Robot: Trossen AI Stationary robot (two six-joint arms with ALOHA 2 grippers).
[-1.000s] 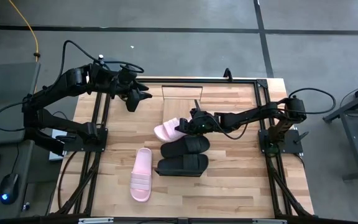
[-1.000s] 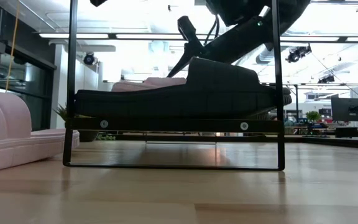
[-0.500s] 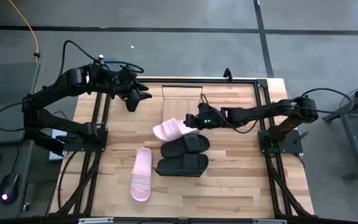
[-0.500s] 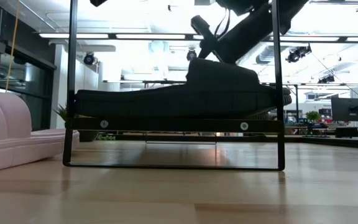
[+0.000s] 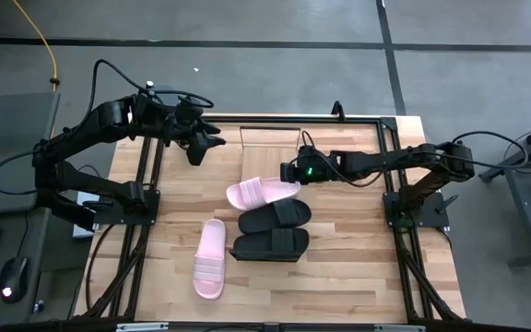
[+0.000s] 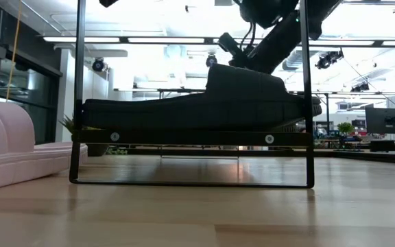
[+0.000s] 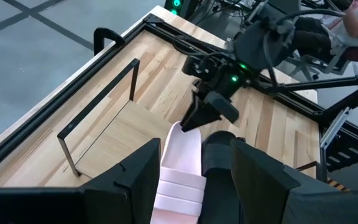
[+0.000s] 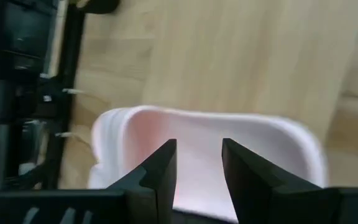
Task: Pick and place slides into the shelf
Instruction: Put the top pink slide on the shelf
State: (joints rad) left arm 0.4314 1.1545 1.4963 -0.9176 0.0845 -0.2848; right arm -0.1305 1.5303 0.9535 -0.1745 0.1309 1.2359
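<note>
The wooden tabletop (image 5: 358, 267) carries all items. The shelf (image 5: 270, 136) (light-wood board on a black wire frame) stands at the far edge, centre. Three slides lie side by side mid-table: one pink slide (image 5: 263, 193) nearest the shelf, then two black slides (image 5: 275, 217) (image 5: 270, 244). A second pink slide (image 5: 209, 258) lies apart, toward the left arm's side.

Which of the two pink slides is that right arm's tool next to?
The pink slide by the shelf, just above the two black slides. The right tool is at its end; the other pink slide lies alone nearer the table's front.
</note>
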